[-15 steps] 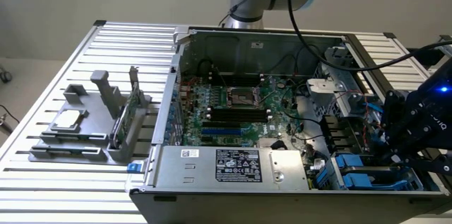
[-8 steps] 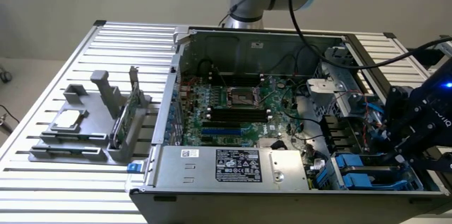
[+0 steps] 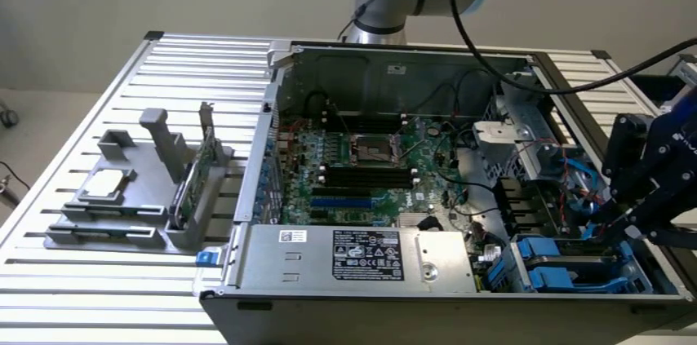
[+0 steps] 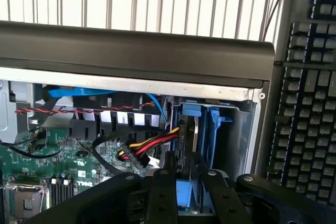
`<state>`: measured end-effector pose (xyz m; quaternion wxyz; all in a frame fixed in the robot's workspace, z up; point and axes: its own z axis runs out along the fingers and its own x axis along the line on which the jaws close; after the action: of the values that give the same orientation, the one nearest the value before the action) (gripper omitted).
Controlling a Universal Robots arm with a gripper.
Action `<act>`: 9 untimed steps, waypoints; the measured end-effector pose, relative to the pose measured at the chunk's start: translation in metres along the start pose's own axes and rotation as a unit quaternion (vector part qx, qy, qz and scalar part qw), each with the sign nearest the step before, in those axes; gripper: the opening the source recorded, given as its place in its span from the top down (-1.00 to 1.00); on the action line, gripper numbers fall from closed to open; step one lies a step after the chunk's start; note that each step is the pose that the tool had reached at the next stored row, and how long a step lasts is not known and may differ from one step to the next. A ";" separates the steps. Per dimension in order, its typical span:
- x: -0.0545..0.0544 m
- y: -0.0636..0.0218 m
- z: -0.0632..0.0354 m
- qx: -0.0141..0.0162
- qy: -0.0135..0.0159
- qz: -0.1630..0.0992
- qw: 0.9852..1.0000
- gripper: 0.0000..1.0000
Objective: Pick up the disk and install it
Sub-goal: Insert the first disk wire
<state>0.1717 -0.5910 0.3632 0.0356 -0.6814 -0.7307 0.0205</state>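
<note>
1. Slatted metal table [image 3: 65,280]: carries everything in the exterior view.
2. Open computer case [image 3: 436,316]: sits mid-table with its side panel off. The motherboard [image 3: 348,174] is exposed at its centre.
3. Power supply [image 3: 360,255]: a silver box with a black label, at 6 o'clock inside the case.
4. Grey fixture [image 3: 120,198]: at 9 o'clock on the table, just beside the case. It holds a square chip [image 3: 109,184] lying flat and a green card [image 3: 191,186] standing on edge.
5. Keyboard [image 4: 304,103]: black, seen in the wrist view just beside the case wall.
6. Gripper [image 3: 610,231]: black, at 4 o'clock in the exterior view, reaching over the case's drive-bay corner. In the wrist view the gripper [image 4: 181,163] sits right at the bay. Cannot tell whether it is clamped or loose.
7. The disk [image 3: 550,254]: on edge in the drive bay at 4 to 5 o'clock, blue rails showing. In the wrist view the disk [image 4: 189,113] stands in the bay, just beyond the gripper, beside red-yellow-black wiring [image 4: 149,145].
</note>
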 end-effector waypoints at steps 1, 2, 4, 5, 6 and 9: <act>0.000 -0.0002 -0.0023 0.000 0.000 0.000 1.000 0.47; 0.000 -0.0003 -0.0039 0.000 0.000 0.000 1.000 0.47; 0.000 -0.0006 -0.0064 0.000 0.000 0.000 1.000 0.47; 0.000 -0.0009 -0.0077 0.000 0.000 0.000 1.000 0.47; 0.000 -0.0014 -0.0089 0.000 0.000 0.000 1.000 0.47; 0.001 -0.0054 -0.0105 0.000 0.000 0.000 1.000 0.47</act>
<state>0.1671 -0.5909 0.3741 0.0357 -0.6814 -0.7307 0.0204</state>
